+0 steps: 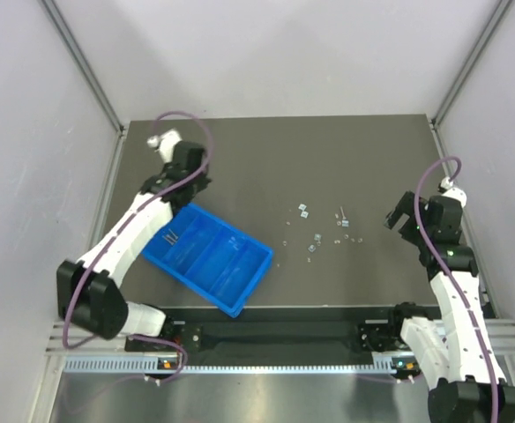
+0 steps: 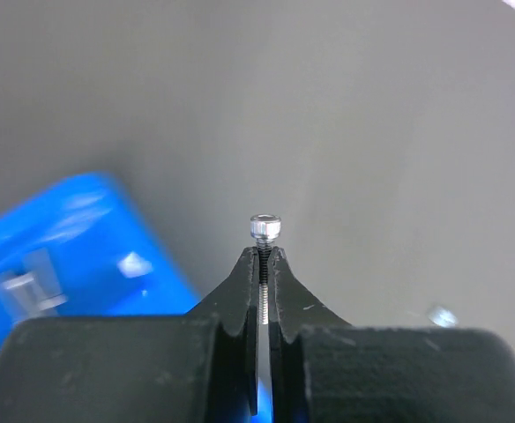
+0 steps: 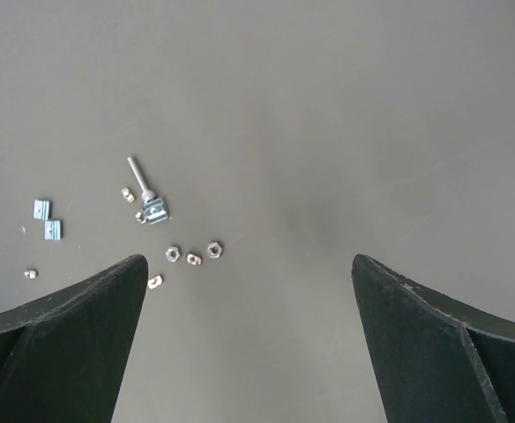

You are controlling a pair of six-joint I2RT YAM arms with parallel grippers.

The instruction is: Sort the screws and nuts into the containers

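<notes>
The small silver-grey metal screw (image 2: 264, 227) is pinched by its shaft between your left fingers (image 2: 240, 295). Its head stands proud above the tips, and the fingers are clamped together on it, clear of the surface. Just beside them sits the bright blue rectangular plastic tray (image 1: 254, 285), on the left half of the dark grey counter (image 1: 372, 150).

You're in the carrying step: one screw is picked and not yet dropped. The next move calls for bringing the tips over the tray's far-left compartment. Two thin dark slivers (image 1: 171, 236) lie there, probably screws, though they're too small to be sure. Only then part the fingers, low enough that the screw can't hop a divider.

The loose screws and nuts (image 1: 319, 233) lie scattered mid-counter, well apart from the tray. Your right fingers (image 3: 72, 344) stand wide apart, holding nothing, near that scatter. A long screw (image 3: 138, 176) and three hex nuts (image 3: 193, 258) show ahead of them.
</notes>
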